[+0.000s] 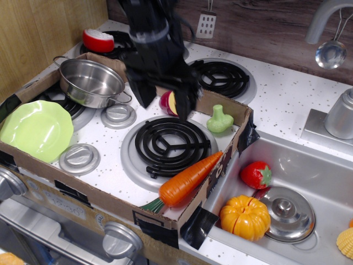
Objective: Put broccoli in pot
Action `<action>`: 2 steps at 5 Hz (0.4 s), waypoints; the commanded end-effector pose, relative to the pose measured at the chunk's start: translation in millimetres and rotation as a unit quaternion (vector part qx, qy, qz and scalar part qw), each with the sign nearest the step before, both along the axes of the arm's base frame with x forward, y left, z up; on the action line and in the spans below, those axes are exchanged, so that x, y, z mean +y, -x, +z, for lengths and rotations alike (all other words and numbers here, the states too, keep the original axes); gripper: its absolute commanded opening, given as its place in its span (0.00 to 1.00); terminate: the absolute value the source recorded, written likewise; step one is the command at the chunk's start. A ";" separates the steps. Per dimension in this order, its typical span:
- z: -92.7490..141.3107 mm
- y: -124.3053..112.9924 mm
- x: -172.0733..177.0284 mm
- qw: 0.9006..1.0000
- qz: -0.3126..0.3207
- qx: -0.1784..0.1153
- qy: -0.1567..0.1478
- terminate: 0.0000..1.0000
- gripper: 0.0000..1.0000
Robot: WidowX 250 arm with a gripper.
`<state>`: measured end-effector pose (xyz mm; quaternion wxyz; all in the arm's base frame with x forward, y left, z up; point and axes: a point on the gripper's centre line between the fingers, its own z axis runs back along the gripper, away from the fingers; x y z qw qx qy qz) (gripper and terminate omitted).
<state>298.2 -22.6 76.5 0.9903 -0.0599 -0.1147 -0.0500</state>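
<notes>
while apart from shiny round pot (91,83), lumpy pale broccoli (219,120)

single cam | high front-right, angled down | mid-range | covers stove (165,144), cardboard box (165,212), sink (325,182) to right

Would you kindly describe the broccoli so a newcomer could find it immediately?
Find the cardboard box on the stovetop and go to its far right corner. The broccoli sits there beside the black burner: pale green and lumpy-headed, much smaller than the orange carrot.
</notes>
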 end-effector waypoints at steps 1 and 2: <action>7.6 -18.5 -24.1 0.995 -0.075 -0.055 0.021 0.00 1.00; 0.0 -29.9 -22.5 0.994 -0.096 -0.046 0.024 0.00 1.00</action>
